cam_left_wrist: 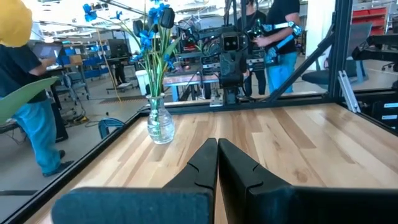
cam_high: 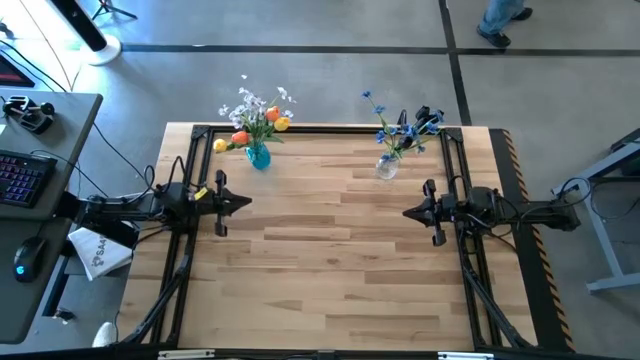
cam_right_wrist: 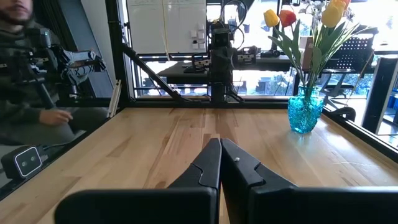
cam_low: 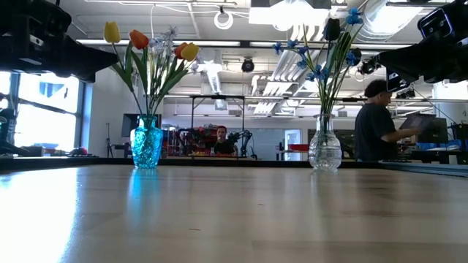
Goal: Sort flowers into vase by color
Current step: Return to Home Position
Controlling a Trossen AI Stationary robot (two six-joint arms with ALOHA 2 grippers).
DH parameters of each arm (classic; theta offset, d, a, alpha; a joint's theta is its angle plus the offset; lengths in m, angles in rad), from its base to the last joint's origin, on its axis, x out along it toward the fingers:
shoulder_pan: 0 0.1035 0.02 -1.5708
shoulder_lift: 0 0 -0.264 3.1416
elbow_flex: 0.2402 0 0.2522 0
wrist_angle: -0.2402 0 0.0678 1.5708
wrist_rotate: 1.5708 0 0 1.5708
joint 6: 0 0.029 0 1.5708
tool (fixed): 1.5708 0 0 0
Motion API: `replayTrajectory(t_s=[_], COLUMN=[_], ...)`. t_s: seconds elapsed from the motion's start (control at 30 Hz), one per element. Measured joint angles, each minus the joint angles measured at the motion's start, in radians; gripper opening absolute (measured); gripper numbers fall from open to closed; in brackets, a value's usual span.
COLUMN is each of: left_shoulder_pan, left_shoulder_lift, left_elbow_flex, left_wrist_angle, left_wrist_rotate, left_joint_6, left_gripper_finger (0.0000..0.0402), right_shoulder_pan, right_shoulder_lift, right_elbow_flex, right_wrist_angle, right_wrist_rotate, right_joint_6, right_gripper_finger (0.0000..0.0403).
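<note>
A blue glass vase [cam_high: 259, 155] stands at the table's far left and holds red, orange and yellow tulips with pale blossom sprays [cam_high: 255, 113]; it also shows in the low view [cam_low: 147, 142] and the right wrist view [cam_right_wrist: 305, 112]. A clear glass vase [cam_high: 386, 167] at the far right holds the blue flowers [cam_high: 404, 127], seen too in the low view [cam_low: 325, 150] and the left wrist view [cam_left_wrist: 160, 123]. My left gripper [cam_high: 246, 202] hovers shut at the table's left [cam_left_wrist: 217, 146]. My right gripper [cam_high: 407, 212] hovers shut at the right [cam_right_wrist: 220, 144]. Both point toward the table's middle and hold nothing.
The wooden table [cam_high: 330, 260] lies bare between the two grippers and toward its near edge. A black frame [cam_high: 330, 128] runs along the far edge behind the vases. People stand and sit beyond the table [cam_low: 376, 124]. A desk with a keyboard [cam_high: 22, 180] stands to the left.
</note>
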Motion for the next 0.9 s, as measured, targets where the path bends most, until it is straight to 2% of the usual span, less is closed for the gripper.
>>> replayTrajectory(t_s=[0.9], left_shoulder_pan=[0.000], left_shoulder_lift=[0.010], left_elbow_flex=[0.000], left_wrist_angle=[-0.001], left_wrist_rotate=[0.002], left_joint_6=[0.000], left_gripper_finger=[0.0000], right_shoulder_pan=[0.000], right_shoulder_lift=[0.000], right_elbow_flex=[0.000], right_wrist_angle=[0.000], right_wrist_rotate=[0.000], right_joint_6=[0.000], right_gripper_finger=[0.0000])
